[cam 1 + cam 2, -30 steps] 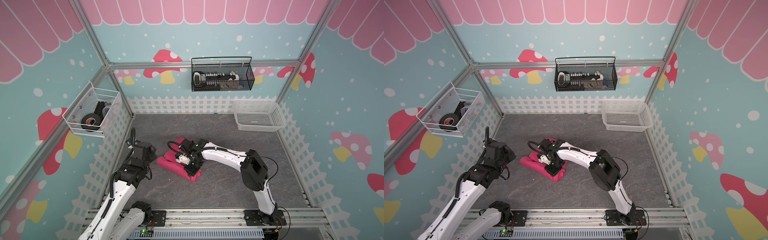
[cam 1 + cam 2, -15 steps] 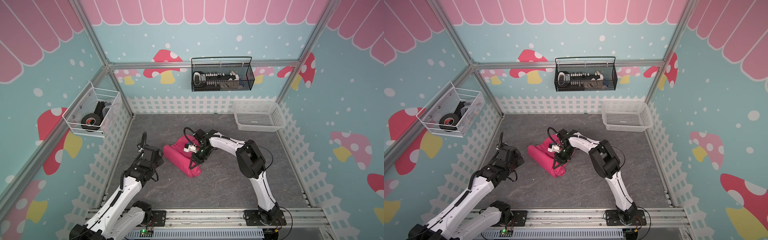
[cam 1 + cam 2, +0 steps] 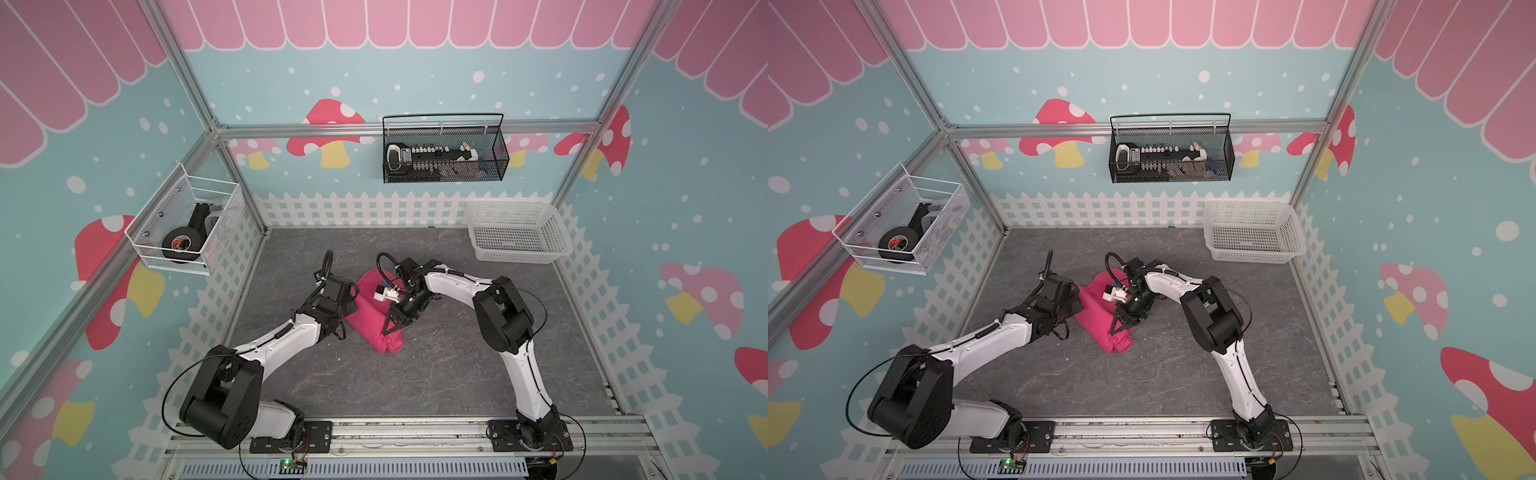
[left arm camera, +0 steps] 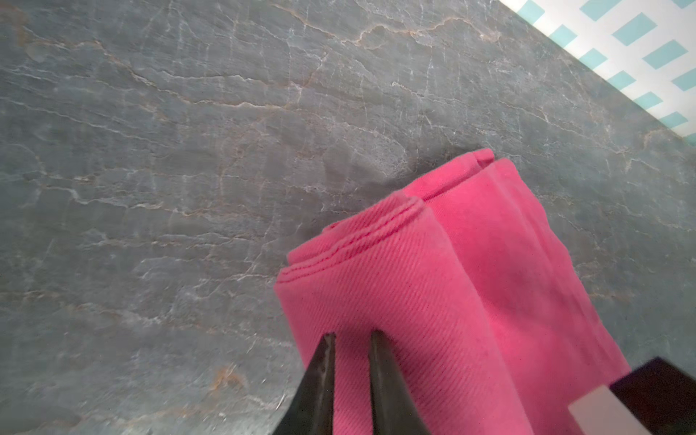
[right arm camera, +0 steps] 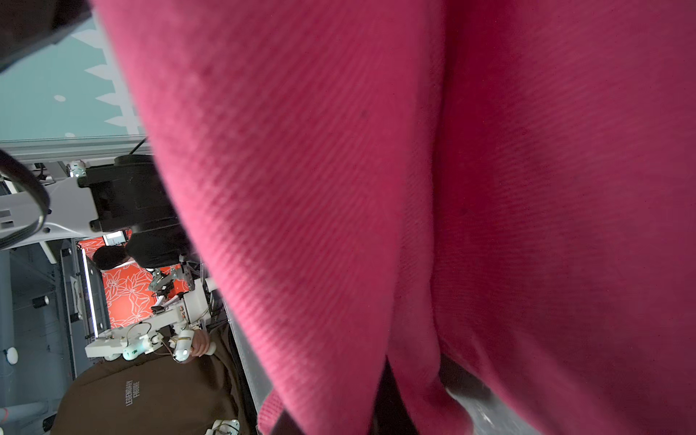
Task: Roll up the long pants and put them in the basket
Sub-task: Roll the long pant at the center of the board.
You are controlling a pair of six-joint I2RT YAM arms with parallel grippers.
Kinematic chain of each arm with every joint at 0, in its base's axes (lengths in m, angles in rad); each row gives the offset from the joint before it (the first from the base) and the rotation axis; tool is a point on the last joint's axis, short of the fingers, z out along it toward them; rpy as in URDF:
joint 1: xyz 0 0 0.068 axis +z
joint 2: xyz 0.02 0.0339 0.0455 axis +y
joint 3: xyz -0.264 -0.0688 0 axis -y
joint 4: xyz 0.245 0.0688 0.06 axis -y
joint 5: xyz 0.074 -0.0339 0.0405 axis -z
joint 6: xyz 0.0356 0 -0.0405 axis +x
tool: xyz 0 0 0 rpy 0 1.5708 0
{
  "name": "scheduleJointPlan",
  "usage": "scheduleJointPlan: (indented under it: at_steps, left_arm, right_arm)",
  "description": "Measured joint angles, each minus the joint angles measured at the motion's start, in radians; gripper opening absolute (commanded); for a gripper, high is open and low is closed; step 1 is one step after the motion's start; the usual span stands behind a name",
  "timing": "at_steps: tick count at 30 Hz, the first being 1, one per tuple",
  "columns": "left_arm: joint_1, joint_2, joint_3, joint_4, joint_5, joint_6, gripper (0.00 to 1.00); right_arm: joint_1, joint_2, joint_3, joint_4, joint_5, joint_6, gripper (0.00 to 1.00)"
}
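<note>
Long pants lie mid-table on the grey mat, only partly rolled, a loose flat stretch showing behind the thick part; right gripper is clamped on its right flank; left gripper, jaws nearly together, touches the left end, grip unclear; rolling up the loose part still remains.

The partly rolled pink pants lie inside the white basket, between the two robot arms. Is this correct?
Not quite. The pink pants lie on the grey table, not inside the white basket, which stands apart in the far corner. They are indeed between the left arm and the right arm. Both top views show this.
</note>
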Motion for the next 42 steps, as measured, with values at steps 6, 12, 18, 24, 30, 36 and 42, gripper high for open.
scheduleJointPlan:
  at_steps: [6,12,18,24,30,36,42]
  left_arm:
    - [-0.023,0.134,0.076,0.074,0.0,0.001,0.18]
    - [-0.053,0.222,0.145,0.104,0.002,0.002,0.18]
    - [-0.085,0.248,0.203,0.102,0.011,0.008,0.17]
    - [-0.099,0.235,0.217,0.08,0.026,0.008,0.18]
    - [-0.11,0.14,0.217,0.036,0.029,0.016,0.18]
    - [-0.11,0.117,0.22,0.023,0.024,0.027,0.17]
    - [-0.11,0.127,0.22,0.021,0.026,0.027,0.17]
  right_arm:
    - [-0.004,0.0,-0.021,0.029,0.049,0.005,0.6]
    - [-0.004,-0.085,-0.088,0.084,0.185,0.033,0.63]
    - [-0.003,-0.258,-0.162,0.097,0.41,0.053,0.61]
    - [-0.005,-0.285,-0.194,0.133,0.476,0.069,0.49]
    - [-0.008,-0.23,-0.223,0.2,0.426,0.094,0.6]
    - [-0.007,-0.229,-0.228,0.238,0.366,0.124,0.47]
    - [-0.007,-0.229,-0.228,0.246,0.356,0.143,0.06]
